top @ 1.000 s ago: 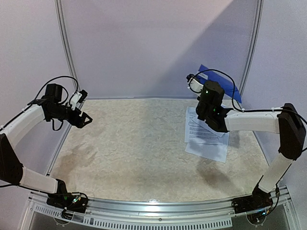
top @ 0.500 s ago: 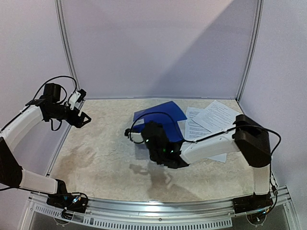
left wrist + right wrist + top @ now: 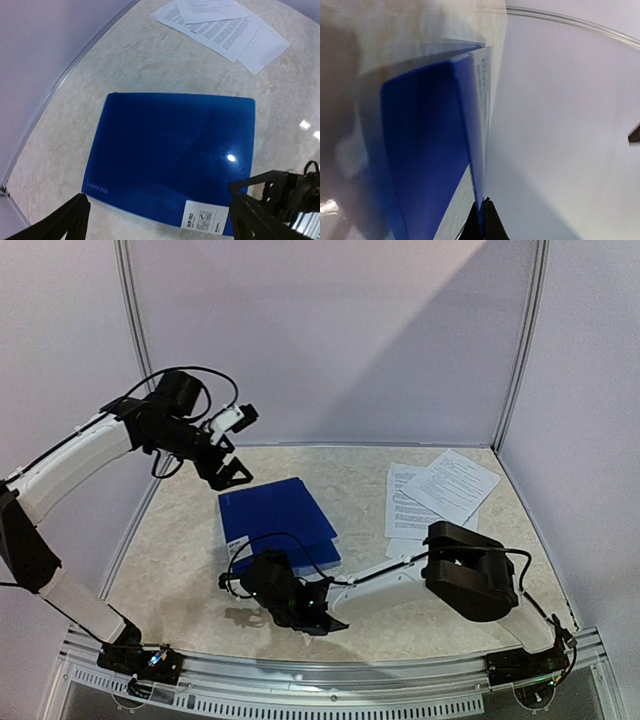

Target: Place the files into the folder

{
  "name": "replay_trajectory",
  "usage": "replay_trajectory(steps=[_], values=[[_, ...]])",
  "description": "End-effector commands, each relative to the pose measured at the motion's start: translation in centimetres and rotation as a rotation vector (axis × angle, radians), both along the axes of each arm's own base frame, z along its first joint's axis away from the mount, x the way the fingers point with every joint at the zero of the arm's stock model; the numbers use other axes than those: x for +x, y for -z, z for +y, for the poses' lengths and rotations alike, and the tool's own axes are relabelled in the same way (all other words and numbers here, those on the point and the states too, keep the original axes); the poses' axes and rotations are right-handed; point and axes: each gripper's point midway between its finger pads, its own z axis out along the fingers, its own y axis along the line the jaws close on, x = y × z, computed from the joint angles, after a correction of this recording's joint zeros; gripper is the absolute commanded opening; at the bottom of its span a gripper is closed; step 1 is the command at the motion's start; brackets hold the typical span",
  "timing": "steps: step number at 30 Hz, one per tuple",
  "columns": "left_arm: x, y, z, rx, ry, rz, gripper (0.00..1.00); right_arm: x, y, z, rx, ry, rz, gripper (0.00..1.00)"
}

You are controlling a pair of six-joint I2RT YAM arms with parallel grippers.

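Note:
The blue folder (image 3: 278, 523) is partly open, its near edge held up off the table left of centre, its white label (image 3: 205, 220) at the near left corner. My right gripper (image 3: 252, 572) sits low at that near edge. The right wrist view shows it (image 3: 483, 220) shut on the folder's (image 3: 425, 150) thin edge. My left gripper (image 3: 232, 472) hovers over the folder's far edge, open, with nothing between its fingers (image 3: 65, 220). From the left wrist, the folder (image 3: 170, 150) fills the view below. The files (image 3: 440, 495) lie loose and overlapping at the back right, and appear at the top of that view (image 3: 220, 25).
Pale walls with a metal frame rail (image 3: 135, 330) close in the back and both sides of the table. The right arm's elbow (image 3: 470, 575) stretches low across the near right part of the table.
The right gripper carried the folder from the back right corner across to left of centre and still holds its near edge up off the table. The left arm swung in from the left wall to above the folder.

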Motion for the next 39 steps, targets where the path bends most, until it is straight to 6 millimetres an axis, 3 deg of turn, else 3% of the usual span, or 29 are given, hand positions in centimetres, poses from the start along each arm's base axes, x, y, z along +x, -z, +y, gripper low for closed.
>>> replay_trajectory(steps=[1,8,13,16,22,30,36,39], values=[[-1.8,4.3,-4.9,0.204,0.127,0.079,0.99,-0.5,2.0,1.1,-0.083,-0.018,-0.019,0.0],[-3.9,7.0,-12.1,0.321,0.276,0.078,0.99,-1.3,3.6,1.8,-0.201,-0.044,-0.083,0.0],[-5.0,10.1,-14.5,0.43,0.326,0.057,1.0,-1.8,4.0,2.2,-0.213,-0.061,-0.085,0.0],[-5.0,12.2,-14.8,0.513,0.312,0.058,1.0,-1.9,4.8,1.8,-0.247,-0.062,-0.065,0.0],[-6.2,13.5,-16.1,0.58,0.444,0.028,1.0,-2.1,5.5,1.2,-0.259,-0.053,-0.061,0.0],[-6.8,15.0,-15.9,0.72,0.586,0.003,0.99,-2.1,6.4,1.4,-0.291,-0.048,-0.066,0.0],[-10.1,13.5,-14.7,0.639,0.719,0.128,1.0,-2.8,6.8,1.2,-0.278,-0.063,-0.095,0.0],[-12.1,11.0,-13.9,0.498,0.783,0.239,0.99,-2.9,7.2,0.6,-0.274,-0.055,-0.086,0.0]])
